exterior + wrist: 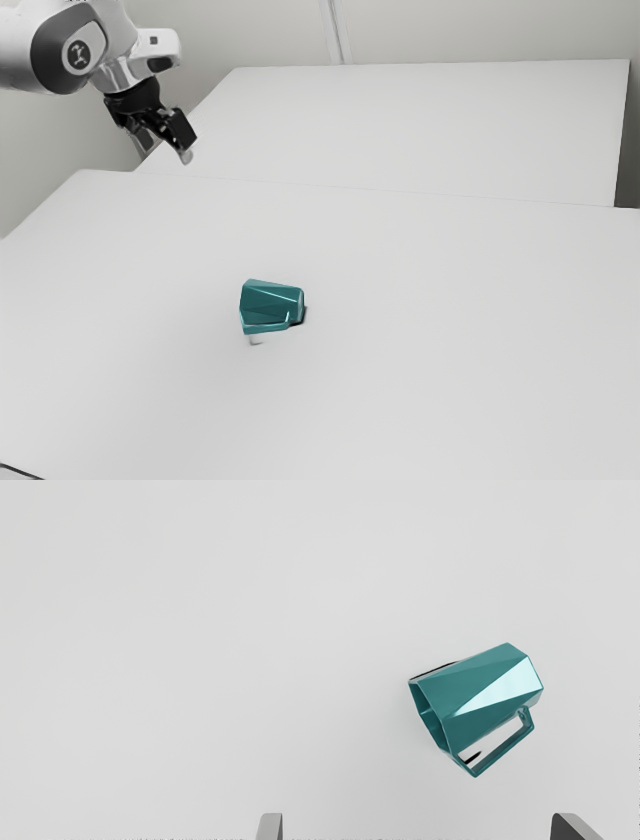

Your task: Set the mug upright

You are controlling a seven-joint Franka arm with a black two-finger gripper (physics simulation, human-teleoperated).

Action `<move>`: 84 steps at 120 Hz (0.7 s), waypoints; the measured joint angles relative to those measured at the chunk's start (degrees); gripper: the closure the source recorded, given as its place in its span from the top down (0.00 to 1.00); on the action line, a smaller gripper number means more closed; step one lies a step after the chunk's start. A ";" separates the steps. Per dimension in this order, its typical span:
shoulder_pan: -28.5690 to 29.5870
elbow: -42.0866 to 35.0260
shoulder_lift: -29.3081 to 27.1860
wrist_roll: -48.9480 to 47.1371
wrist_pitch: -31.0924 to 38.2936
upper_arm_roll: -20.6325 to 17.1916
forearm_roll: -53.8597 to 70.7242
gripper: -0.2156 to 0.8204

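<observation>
Jaws released, folks, parted wide and up in the air! Exterior view: the black gripper hangs at the end of the white arm, which comes in from the exterior view's upper left, its fingers angled downward. And there's the teal mug, down on its side on the pale table, well apart from the jaws, lower than they are and off toward the exterior view's right. Beyond the table, a 2nd pale surface stretches out in front of the wall. Over to the wrist view, and what a look at it: the gripper shows its 2 fingers well apart, a broad gap between them. Out ahead of that gap lies the mug, off-centre, closer to 1 finger than to the other, touching neither. Its open mouth is turned toward the side of the farther finger, its base end toward the side of the nearer finger. And the handle, angular and looped, sits on the side of the mug facing the jaws, 1 corner of it pointing back toward the gap. Bright light catches 1 of the mug's flat facets!
</observation>
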 joint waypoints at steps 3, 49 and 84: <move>0.04 -1.01 -0.61 -0.32 0.56 0.07 -0.06 0.77; 0.39 -18.38 -8.32 -4.28 11.58 2.92 -8.01 0.77; 0.39 -30.69 -14.69 -6.54 17.47 5.89 -16.18 0.77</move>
